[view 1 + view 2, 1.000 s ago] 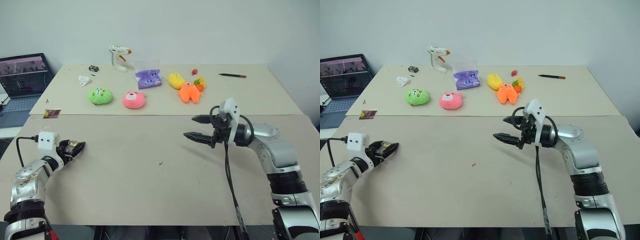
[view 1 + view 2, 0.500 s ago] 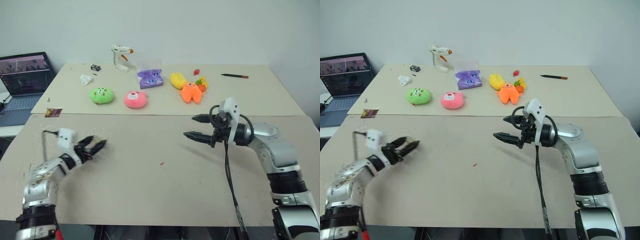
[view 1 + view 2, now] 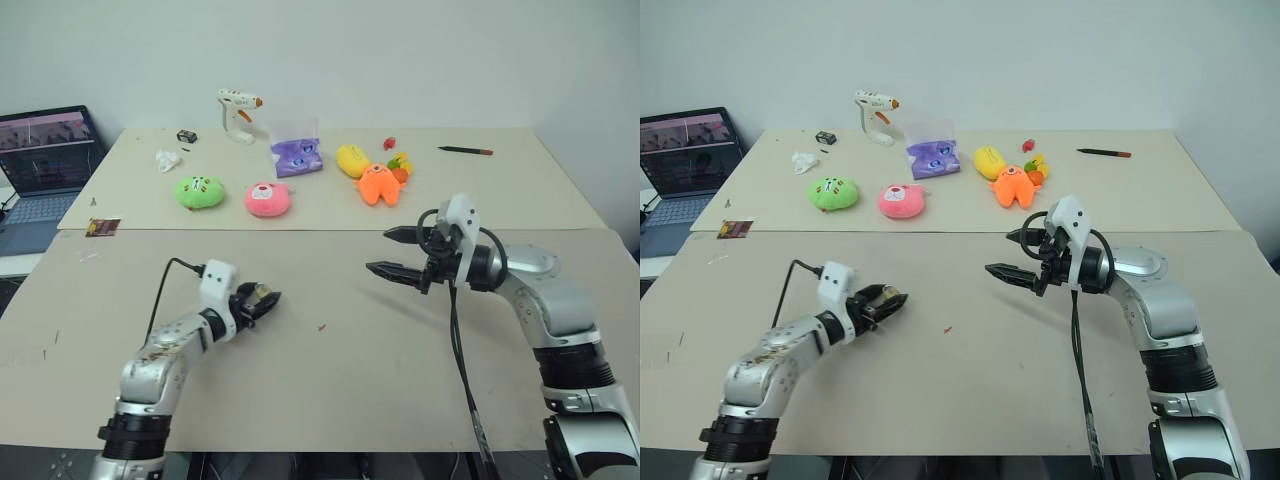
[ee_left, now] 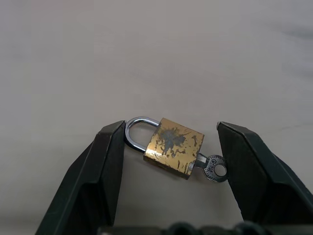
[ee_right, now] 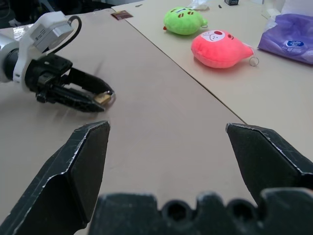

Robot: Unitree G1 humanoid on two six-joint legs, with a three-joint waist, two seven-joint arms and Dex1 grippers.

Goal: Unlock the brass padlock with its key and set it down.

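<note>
Your left gripper (image 3: pixel 262 299) has swung inward gripping the brass padlock (image 4: pixel 173 147); close your wide-open right gripper (image 3: pixel 394 252) squarely on its key (image 4: pixel 214 170).

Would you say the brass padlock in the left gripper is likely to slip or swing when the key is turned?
Probably stiff and dense: the padlock is metal. It may slip, pinched end to end between the left gripper fingers, shackle to key.

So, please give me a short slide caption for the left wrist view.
Brass padlock, key inserted, held between the left end effector fingers above the beige table.
</note>
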